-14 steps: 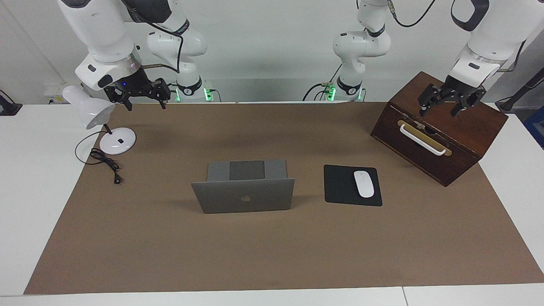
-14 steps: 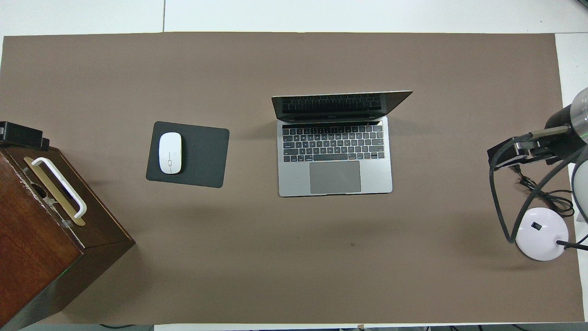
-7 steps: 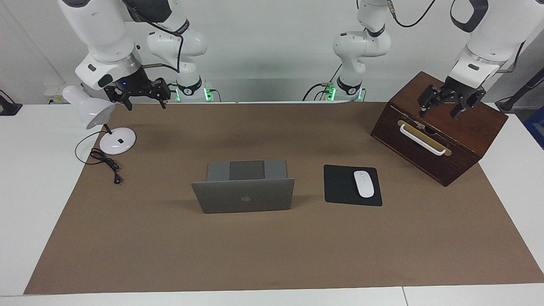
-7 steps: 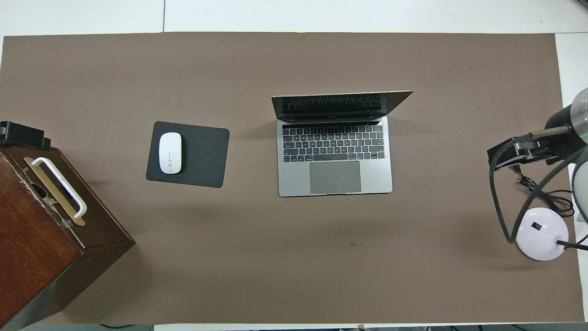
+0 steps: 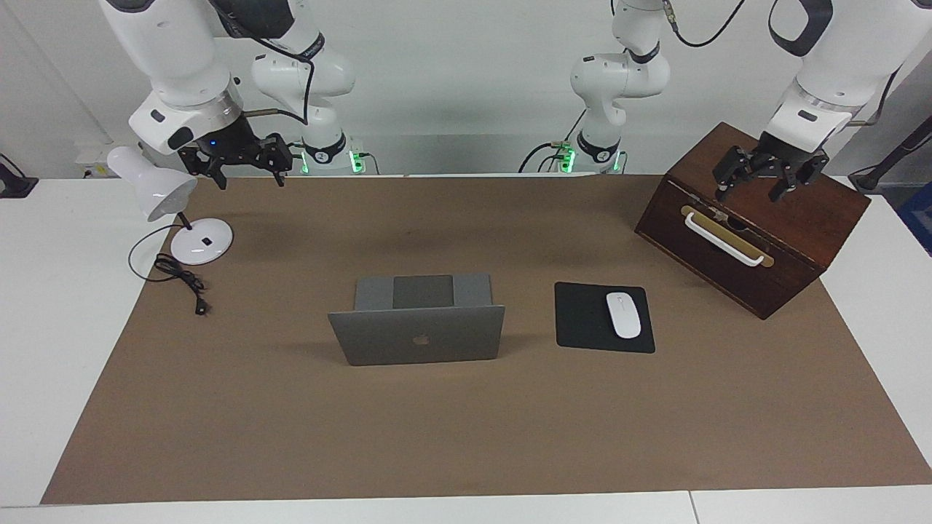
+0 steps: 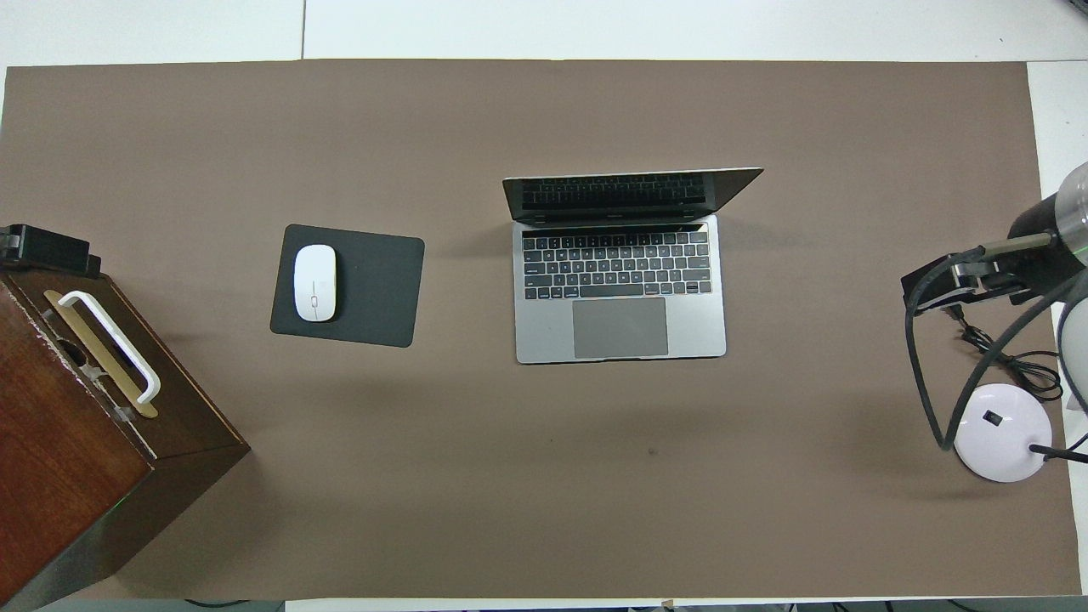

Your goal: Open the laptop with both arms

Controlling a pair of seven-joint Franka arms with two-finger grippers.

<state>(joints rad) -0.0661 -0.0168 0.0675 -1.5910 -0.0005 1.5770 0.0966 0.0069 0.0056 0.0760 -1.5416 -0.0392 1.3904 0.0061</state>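
The silver-grey laptop (image 5: 419, 338) stands open in the middle of the brown mat, its lid upright with the logo facing away from the robots. Its keyboard and trackpad (image 6: 620, 289) show in the overhead view. My left gripper (image 5: 748, 192) hangs open over the top of the wooden box, well away from the laptop. My right gripper (image 5: 250, 180) hangs open above the mat beside the lamp head, at the right arm's end of the table. Neither gripper holds or touches anything.
A dark wooden box (image 5: 750, 247) with a white handle sits at the left arm's end. A black mouse pad (image 5: 582, 320) with a white mouse (image 5: 623, 314) lies beside the laptop. A white desk lamp (image 5: 156, 191) and its cord (image 5: 182, 280) stand at the right arm's end.
My left gripper has drifted slightly over the box top. The laptop and my right gripper have not moved.
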